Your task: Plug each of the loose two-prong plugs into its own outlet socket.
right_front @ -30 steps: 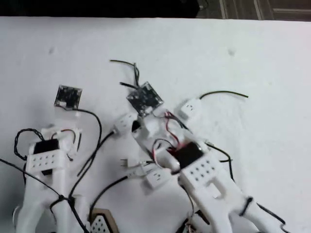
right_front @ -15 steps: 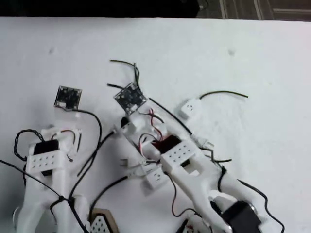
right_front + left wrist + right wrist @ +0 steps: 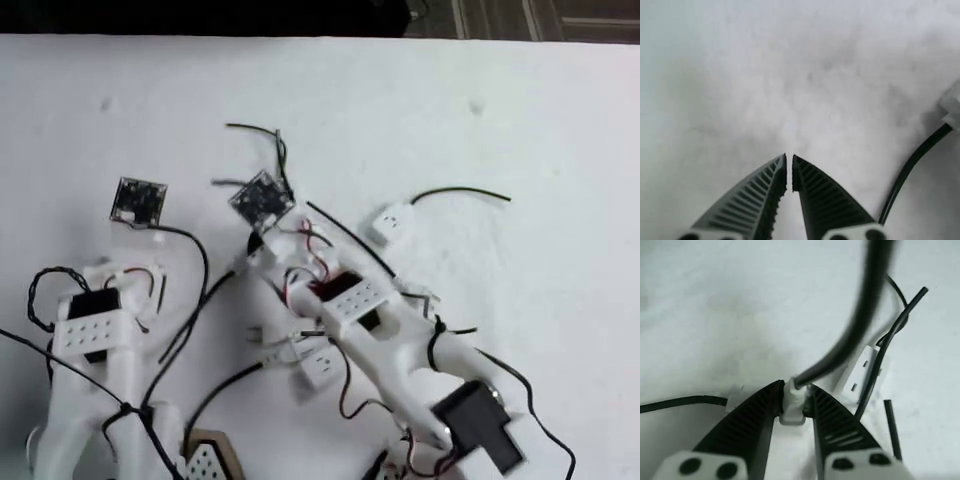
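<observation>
Near edge, 6 o'clock: near socket (image 3: 322,368) lies on the table (image 3: 560,130). A loose plug (image 3: 268,343) sits just beside it toward 9 o'clock, untouched.

8 o'clock: left gripper (image 3: 789,159), jaws closed on nothing, tips over bare table, a black cable (image 3: 910,170) alongside. No move over the last second.

Mid-table: right arm (image 3: 400,350) has swung its wrist from about 12 toward 10 o'clock within that second, forearm following in. Right gripper (image 3: 794,389) now clamps a held plug (image 3: 791,407) by its white body. The cord (image 3: 850,335) rises out between the fingers. A slotted socket (image 3: 860,371) sits just beside the fingertips, apart from the plug.

Far, 1 o'clock: far socket (image 3: 392,222), well apart from both arms.

Reading: the swing looks like an already held plug being carried toward a socket. One plug is in hand, none seated yet. The next move likely calls for turning the prongs toward the slots, but the fingers hide which way they point. The trailing cord could drag on neighbours.
</observation>
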